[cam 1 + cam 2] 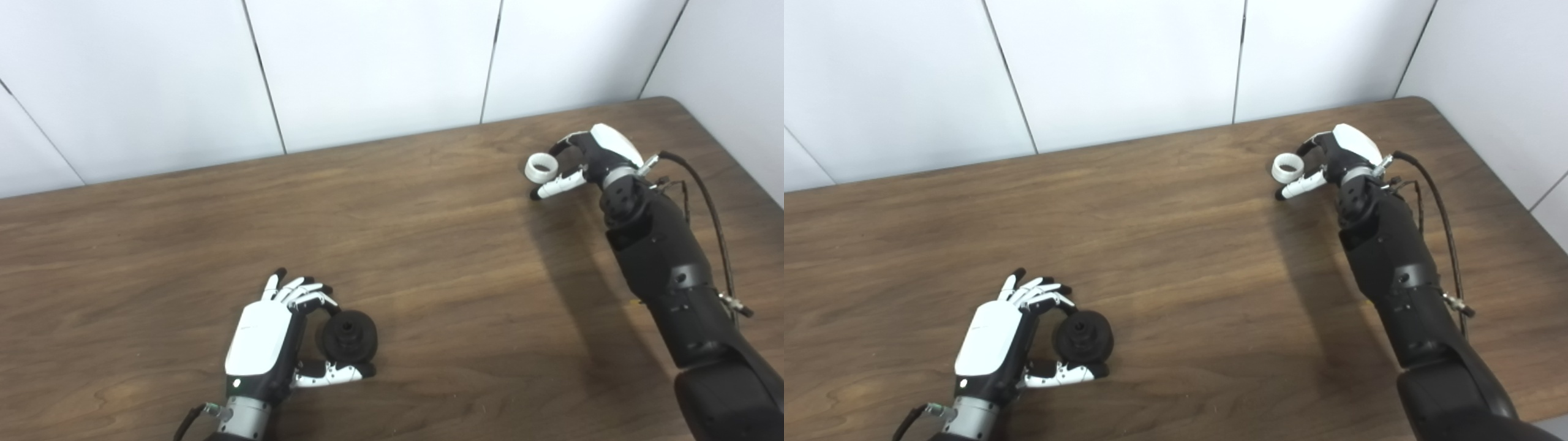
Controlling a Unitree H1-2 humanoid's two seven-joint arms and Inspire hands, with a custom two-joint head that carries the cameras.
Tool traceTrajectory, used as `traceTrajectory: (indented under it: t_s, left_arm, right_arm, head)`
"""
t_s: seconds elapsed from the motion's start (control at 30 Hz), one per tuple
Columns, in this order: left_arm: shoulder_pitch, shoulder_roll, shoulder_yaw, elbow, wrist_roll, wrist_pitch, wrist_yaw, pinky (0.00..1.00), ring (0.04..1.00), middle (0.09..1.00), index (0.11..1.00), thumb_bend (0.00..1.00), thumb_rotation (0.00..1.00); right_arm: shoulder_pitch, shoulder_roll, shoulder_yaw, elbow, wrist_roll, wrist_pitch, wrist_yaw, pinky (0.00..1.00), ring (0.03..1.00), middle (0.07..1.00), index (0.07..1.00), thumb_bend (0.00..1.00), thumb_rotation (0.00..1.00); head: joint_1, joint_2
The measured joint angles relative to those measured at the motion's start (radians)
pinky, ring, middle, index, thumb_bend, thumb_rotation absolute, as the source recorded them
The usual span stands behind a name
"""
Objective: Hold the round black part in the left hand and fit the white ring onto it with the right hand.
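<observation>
Fingers and thumb of the left hand (269, 343) cup the round black part (350, 335); right hand (588, 160) reaches around the white ring (541, 166) on the table (429, 245).

The table (392, 233) is dark brown wood with a visible grain and a low, matt sheen; the wall panels (367, 67) behind its far edge look smooth, white and faintly glossy; the round black part (349, 335) near the front edge looks like matt black plastic or rubber, which of the two cannot be told; the white ring (541, 166) near the far right corner looks like smooth white plastic; the left hand (269, 340) has a glossy white plastic shell over black parts and a bare metal wrist collar; the right hand (588, 160) is finished alike; its forearm casing (664, 269) is matt black.
</observation>
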Motion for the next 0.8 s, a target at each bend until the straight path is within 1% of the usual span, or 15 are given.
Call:
traceTrajectory:
  t_s: [0.07,0.27,0.43,0.67,0.8]
  left_arm:
    - [0.002,0.000,0.000,-0.002,0.000,0.000,0.000,1.00,0.855,0.756,0.484,0.52,0.05]
    - [0.018,0.000,0.000,-0.014,0.002,0.000,0.000,1.00,0.859,0.758,0.485,0.52,0.05]
    - [0.025,0.000,0.000,-0.020,0.002,0.000,0.000,1.00,0.859,0.758,0.485,0.52,0.05]
    - [0.028,0.000,0.000,-0.022,0.002,0.000,0.000,1.00,0.856,0.755,0.485,0.52,0.05]
    - [0.029,0.000,0.000,-0.024,0.002,0.001,0.000,1.00,0.856,0.755,0.485,0.52,0.05]
  right_arm:
    - [-0.007,0.000,0.011,0.010,0.013,0.000,-0.023,1.00,0.988,0.899,0.707,0.90,0.21]
    - [-0.021,0.000,0.037,0.029,0.041,0.000,-0.048,1.00,0.988,0.904,0.706,0.90,0.21]
    - [-0.021,0.000,0.036,0.031,0.053,0.000,-0.053,1.00,0.994,0.919,0.705,0.89,0.21]
    - [-0.021,0.001,0.029,0.031,0.057,0.000,-0.053,1.00,0.996,0.916,0.697,0.89,0.19]
    - [-0.020,0.001,0.030,0.030,0.057,0.000,-0.053,1.00,0.987,0.892,0.681,0.87,0.20]
  head:
    - [0.000,0.000]
    - [0.003,0.003]
    - [0.003,0.008]
    - [0.006,0.011]
    - [0.006,0.012]
